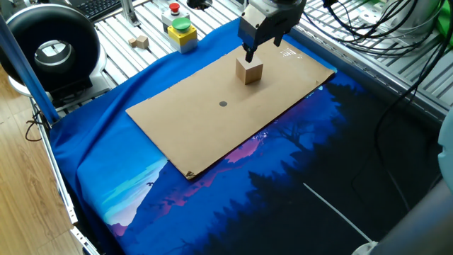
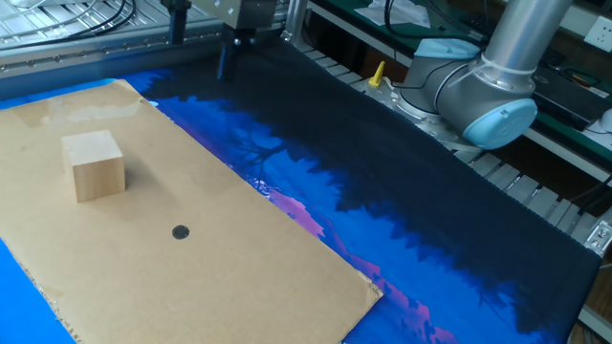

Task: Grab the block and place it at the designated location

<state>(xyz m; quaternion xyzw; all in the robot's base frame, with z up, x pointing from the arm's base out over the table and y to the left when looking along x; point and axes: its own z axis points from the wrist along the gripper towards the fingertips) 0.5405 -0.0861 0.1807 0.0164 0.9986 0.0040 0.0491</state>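
The block (image 1: 249,71) is a light tan wooden cube resting on the far part of the brown cardboard sheet (image 1: 191,124). It also shows in the other fixed view (image 2: 94,164). The designated location is a small dark grey dot (image 1: 224,104) on the cardboard, nearer the front than the block, also seen in the other view (image 2: 180,231). My gripper (image 1: 262,48) hovers well above and behind the block without touching it. In the other fixed view the gripper (image 2: 201,43) has its two dark fingers (image 2: 226,63) apart, open and empty.
A yellow box with red and green buttons (image 1: 180,28) and a much smaller pale cube (image 1: 140,42) sit on the slatted table at the back. A black round device (image 1: 49,46) stands far left. Blue cloth (image 1: 283,177) lies under the cardboard. The arm's base (image 2: 478,86) is at the right.
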